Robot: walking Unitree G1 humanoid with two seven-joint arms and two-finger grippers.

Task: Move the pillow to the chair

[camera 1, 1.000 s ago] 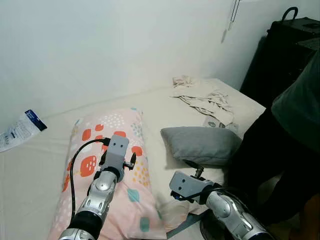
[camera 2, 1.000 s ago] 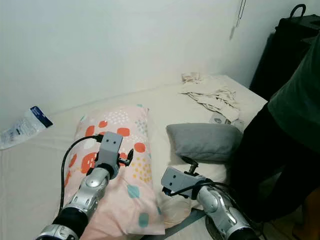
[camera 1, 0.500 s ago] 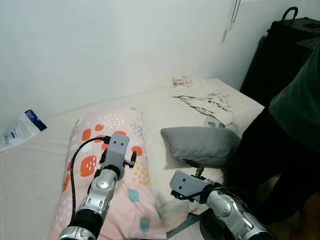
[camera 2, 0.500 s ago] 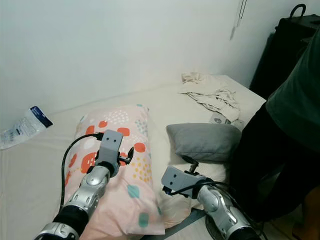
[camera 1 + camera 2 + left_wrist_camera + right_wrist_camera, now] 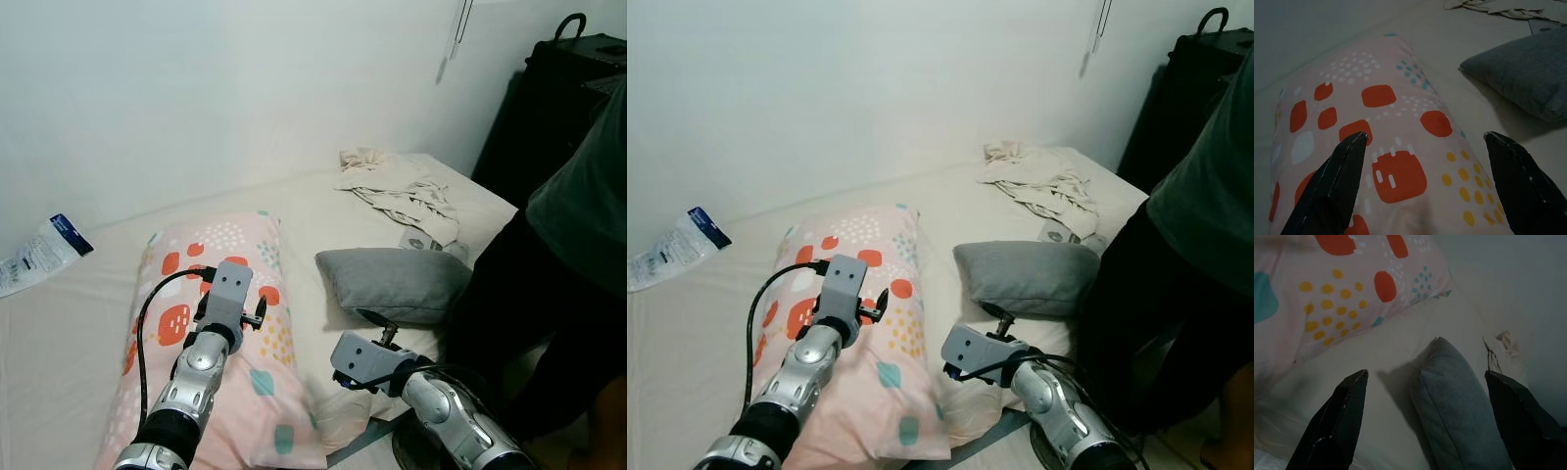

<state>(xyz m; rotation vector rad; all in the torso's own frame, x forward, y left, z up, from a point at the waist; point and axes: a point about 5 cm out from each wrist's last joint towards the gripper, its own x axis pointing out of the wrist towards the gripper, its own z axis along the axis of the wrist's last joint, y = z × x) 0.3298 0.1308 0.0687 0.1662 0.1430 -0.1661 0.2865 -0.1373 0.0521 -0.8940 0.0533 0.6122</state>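
Your pink pillow (image 5: 220, 333) with red, yellow and teal spots lies on the bed (image 5: 59, 333), beside a grey cushion (image 5: 397, 284). Left tool (image 5: 1422, 147) hovers above it, spread wide; right tool (image 5: 1425, 387) is spread too.

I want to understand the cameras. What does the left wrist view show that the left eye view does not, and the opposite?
Left wrist view alone: the part of the patterned pillow that the left claw hides from the left eye. Left eye view alone: the right arm's wrist housing, the plastic packet by the wall, the black cabinet and a person's dark clothing. Both share the patterned pillow, the grey pillow, the crumpled cloth and the bed sheet.
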